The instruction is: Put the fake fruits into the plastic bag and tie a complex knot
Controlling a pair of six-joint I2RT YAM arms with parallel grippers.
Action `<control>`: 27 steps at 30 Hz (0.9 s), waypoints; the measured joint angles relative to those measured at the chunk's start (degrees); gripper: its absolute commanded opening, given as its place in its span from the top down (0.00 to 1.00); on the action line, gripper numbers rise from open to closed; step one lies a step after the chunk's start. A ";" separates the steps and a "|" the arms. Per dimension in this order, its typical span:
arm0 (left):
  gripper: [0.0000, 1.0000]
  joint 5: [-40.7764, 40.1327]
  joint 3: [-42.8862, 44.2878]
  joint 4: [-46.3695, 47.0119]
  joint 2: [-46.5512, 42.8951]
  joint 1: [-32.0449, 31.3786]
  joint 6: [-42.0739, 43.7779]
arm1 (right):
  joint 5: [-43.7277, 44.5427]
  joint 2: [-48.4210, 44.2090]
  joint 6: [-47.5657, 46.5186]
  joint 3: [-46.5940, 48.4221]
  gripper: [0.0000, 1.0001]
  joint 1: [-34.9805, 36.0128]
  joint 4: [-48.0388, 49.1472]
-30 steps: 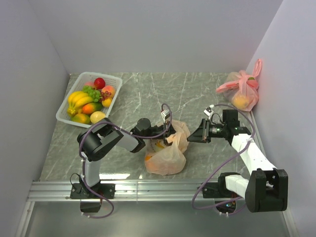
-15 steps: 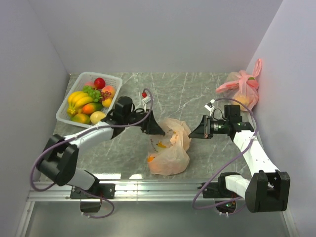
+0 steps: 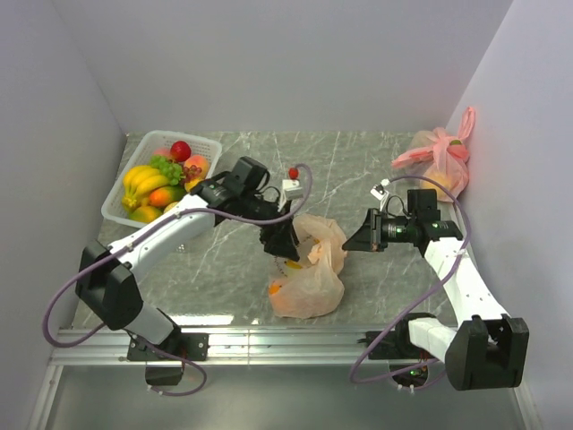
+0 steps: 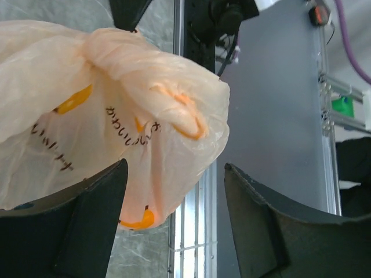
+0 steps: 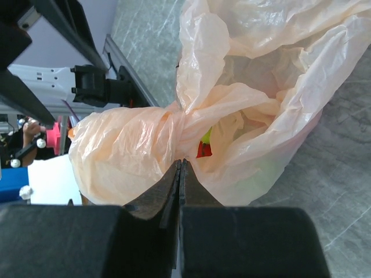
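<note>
The peach-orange plastic bag (image 3: 309, 273) lies in the middle of the table. Its film is gathered into a twisted knot (image 5: 177, 124). My left gripper (image 3: 281, 242) hangs over the bag's left side. It is open, and a lobe of the plastic bag (image 4: 116, 110) sags between my left gripper (image 4: 174, 200) fingers, unpinched. My right gripper (image 3: 347, 244) is shut, with my right gripper (image 5: 181, 163) tips against the film just under the knot; no film shows between them. Red and green fake fruits (image 5: 203, 147) show through the bag's mouth. More fake fruits (image 3: 166, 179) fill a basket.
The white basket (image 3: 115, 213) stands at the back left, close to my left arm's elbow. A pink tied bag (image 3: 439, 166) leans in the back right corner by the wall. The metal rail (image 3: 269, 339) runs along the near edge.
My left gripper opened and let go of the bag. The left arm unfolded, swung out to the left and now reaches the bag from behind. The right gripper stayed put.
</note>
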 measured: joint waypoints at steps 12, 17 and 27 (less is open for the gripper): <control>0.34 -5.64 7.19 -3.80 7.30 -6.01 0.85 | 1.07 -0.37 -0.66 0.39 1.00 1.38 -0.07; 0.39 -5.88 7.61 -3.63 7.72 -7.48 0.28 | 1.22 -0.76 -0.90 0.39 1.00 1.57 -0.07; 0.99 -6.03 7.23 -3.30 8.70 -7.96 -1.57 | 2.03 -1.03 -4.02 2.58 1.00 1.70 -2.43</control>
